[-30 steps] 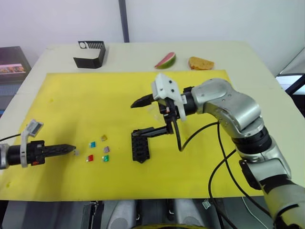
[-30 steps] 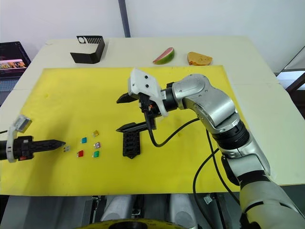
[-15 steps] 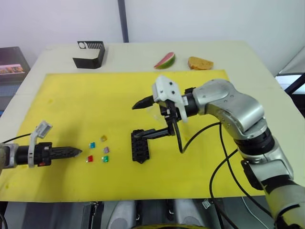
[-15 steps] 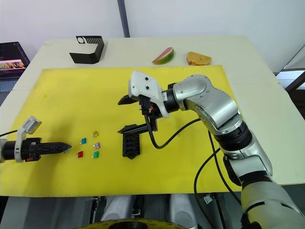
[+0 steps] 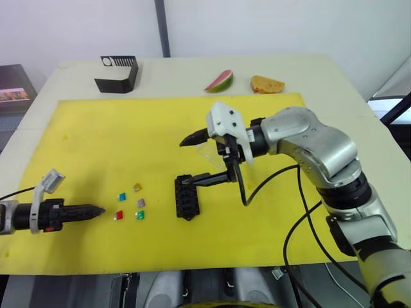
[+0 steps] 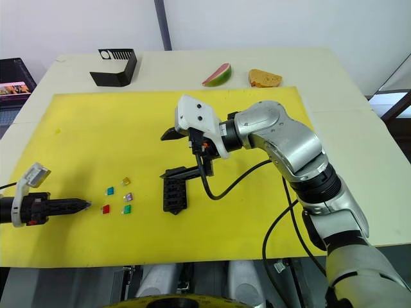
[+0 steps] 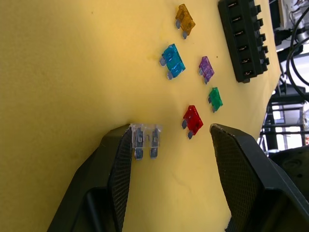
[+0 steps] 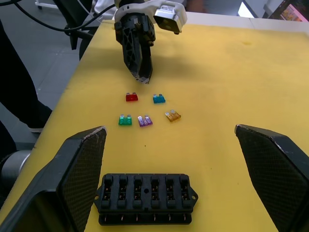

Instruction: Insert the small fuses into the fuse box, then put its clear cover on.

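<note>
Bright, even overhead light; soft shadows on yellow mat [image 5: 96, 141]; pics sharp.

Cut off at the left wrist view's edge: the fuse box [image 7: 244, 41], 1 end out of frame. Too small in the head views to show prongs or markings: the small fuses [image 5: 131, 206]. Barely discernible behind the right gripper [image 5: 200, 158]: the clear cover [image 5: 210, 150], outline uncertain.

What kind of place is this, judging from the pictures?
Probably a robot test bench in a lab or office: a pale table with a yellow mat, loose small fuses beside a fuse box, toy-like food pieces at the far edge, and cables.
</note>
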Available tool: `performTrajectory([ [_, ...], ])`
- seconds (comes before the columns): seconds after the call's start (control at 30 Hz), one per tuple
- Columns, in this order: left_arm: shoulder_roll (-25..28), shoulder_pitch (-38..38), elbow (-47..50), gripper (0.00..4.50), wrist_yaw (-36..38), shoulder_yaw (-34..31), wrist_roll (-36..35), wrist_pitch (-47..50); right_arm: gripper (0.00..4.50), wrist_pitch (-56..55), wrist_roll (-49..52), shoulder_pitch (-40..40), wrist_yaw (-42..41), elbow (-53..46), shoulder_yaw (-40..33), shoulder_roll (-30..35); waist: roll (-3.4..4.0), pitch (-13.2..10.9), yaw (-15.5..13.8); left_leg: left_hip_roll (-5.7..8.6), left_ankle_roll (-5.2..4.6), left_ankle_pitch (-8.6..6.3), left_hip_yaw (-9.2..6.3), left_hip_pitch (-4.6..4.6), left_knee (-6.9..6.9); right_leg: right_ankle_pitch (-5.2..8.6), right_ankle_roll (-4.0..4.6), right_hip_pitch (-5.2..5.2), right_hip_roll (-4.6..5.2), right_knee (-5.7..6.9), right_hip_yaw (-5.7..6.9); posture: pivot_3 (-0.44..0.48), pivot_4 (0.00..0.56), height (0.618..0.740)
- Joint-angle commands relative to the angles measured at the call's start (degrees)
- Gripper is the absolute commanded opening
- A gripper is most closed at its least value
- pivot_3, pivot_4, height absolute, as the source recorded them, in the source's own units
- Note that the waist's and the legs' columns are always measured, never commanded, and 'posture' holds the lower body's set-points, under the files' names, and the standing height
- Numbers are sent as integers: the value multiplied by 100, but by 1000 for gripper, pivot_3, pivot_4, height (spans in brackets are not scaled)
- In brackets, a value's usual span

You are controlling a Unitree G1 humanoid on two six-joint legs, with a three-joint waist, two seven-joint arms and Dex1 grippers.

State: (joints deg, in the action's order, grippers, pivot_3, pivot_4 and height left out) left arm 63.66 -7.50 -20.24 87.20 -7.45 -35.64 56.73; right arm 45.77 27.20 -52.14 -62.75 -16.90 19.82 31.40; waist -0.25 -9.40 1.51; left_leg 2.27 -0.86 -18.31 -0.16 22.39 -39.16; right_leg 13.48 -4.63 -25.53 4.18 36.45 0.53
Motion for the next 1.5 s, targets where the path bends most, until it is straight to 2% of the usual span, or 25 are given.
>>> performTrajectory([
  [0.03, 93, 201, -132, 2656, -59, 26, 145, -35, 4500, -89, 2, -32, 4, -180, -88, -1, 0, 0, 2, 0, 0, 0, 0, 0, 0, 0, 0, 0, 0, 0, 0, 0, 150, 740],
  [0.2, 103, 256, -222, 2656, -71, -19, 158, -90, 4500, -127, -20, -23, 0, -165, -85, 7, 0, 0, 34, 0, 0, 0, 0, 0, 1, 0, 0, 0, 0, 0, 0, 0, 150, 740],
  [0.37, 101, 270, -238, 267, -107, -47, 147, -101, 4500, -161, -31, -42, -9, -134, -72, -2, 0, 0, 96, -1, 0, 0, 0, 0, 3, 0, 0, -1, 0, 0, 0, 0, 150, 740],
  [0.73, 125, 325, -295, 267, -122, -150, 131, -158, 4500, -229, -52, -73, -35, -60, -45, -37, 0, 0, 91, 0, 0, 0, 0, 1, 3, 0, 0, 0, 2, -1, 0, 0, 150, 740],
  [0.77, 121, 323, -300, 124, -124, -164, 127, -167, 4500, -239, -58, -75, -37, -51, -40, -40, 0, 0, 91, 0, -1, -1, 0, 1, 3, 0, 0, 0, 2, -1, 0, 0, 150, 740],
  [0.93, 134, 326, -301, 124, -129, -225, 110, -213, 4500, -246, -68, -61, -50, -46, -47, -53, 0, 0, 91, 0, -1, -1, 0, 1, 3, 0, 0, 0, 2, -1, 0, 0, 150, 740],
  [1.1, 216, 225, 23, 124, -149, -552, -156, -26, 4500, -6, 109, 64, -33, -148, -188, 25, -1, 0, 85, -1, -1, -1, 0, 1, 3, 0, 0, 0, 3, -1, 0, 0, 150, 740],
  [1.33, 140, -532, 1971, 124, -646, -1497, -1431, 982, 4500, 1839, 1464, 287, 546, -292, -1364, 54, -9, -3, -89, 3, -6, -4, -1, 8, -2, 0, 0, 6, 13, -10, 0, 0, 150, 740],
  [1.5, -445, -1402, 3277, 124, -1224, -1282, -2133, 1012, 4500, 3567, 2952, 60, 1163, 29, -2409, -432, -8, -3, -58, 6, -5, -3, -3, 4, -1, -1, -1, 11, 16, -12, 1, 0, 150, 740],
])
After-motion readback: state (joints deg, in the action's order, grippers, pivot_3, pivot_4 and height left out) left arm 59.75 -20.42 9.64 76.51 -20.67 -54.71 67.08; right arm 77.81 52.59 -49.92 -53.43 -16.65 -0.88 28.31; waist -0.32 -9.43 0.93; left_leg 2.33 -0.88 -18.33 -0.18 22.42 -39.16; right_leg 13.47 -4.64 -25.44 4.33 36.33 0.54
